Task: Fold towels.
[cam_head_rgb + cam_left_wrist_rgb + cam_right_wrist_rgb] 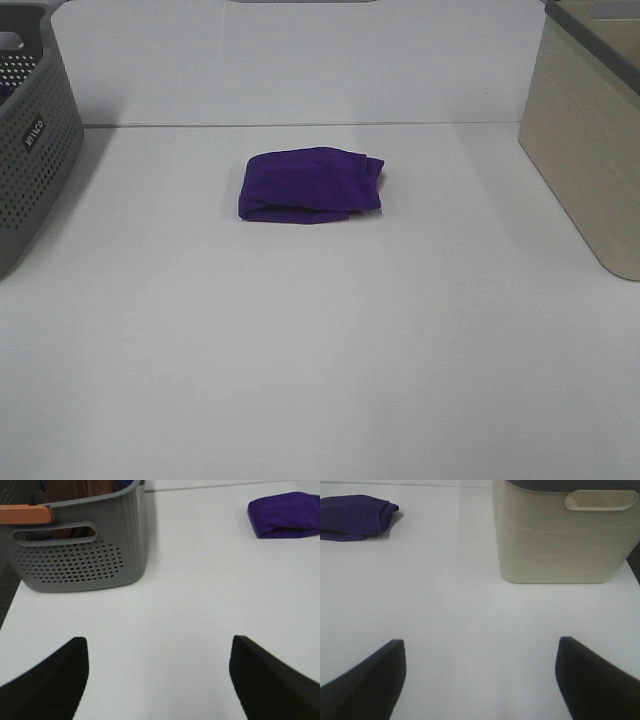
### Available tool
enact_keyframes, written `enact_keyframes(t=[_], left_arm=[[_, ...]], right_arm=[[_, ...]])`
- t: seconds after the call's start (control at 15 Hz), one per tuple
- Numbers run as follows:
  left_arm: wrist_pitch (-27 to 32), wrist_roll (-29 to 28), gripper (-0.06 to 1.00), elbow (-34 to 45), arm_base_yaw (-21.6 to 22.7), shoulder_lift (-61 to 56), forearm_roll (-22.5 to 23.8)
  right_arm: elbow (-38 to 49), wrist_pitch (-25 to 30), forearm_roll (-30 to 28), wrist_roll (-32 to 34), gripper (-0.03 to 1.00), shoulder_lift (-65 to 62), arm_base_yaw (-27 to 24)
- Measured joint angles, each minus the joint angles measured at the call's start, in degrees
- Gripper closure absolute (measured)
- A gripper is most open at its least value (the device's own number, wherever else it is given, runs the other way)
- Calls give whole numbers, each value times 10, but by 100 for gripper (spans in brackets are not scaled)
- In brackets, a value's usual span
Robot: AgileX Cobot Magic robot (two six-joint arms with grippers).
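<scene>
A plain white table (320, 380) fills most of what I can see, with a seam running across its far side. The purple towel (311, 186) lies at its middle, already folded into a compact bundle, well apart from both my hands. At nine o'clock stands a grey perforated basket (35, 160), at three o'clock a beige bin (590, 150). My left gripper (159, 675) and right gripper (480, 675) both hover spread wide and empty over bare table. I judge the folding done; next I'd reach in and lift the bundle toward a basket.
</scene>
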Motion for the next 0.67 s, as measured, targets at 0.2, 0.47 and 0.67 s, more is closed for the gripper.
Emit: enact_keyframes(t=[0.2, 0.47, 0.67], left_arm=[[-20, 0, 23, 7, 0, 0, -15], [-20, 0, 23, 7, 0, 0, -15], [-20, 0, 23, 7, -9, 0, -15]], right_arm=[[7, -8, -2, -8, 17, 0, 0], [7, -8, -2, -9, 17, 0, 0], [7, -8, -2, -9, 17, 0, 0]])
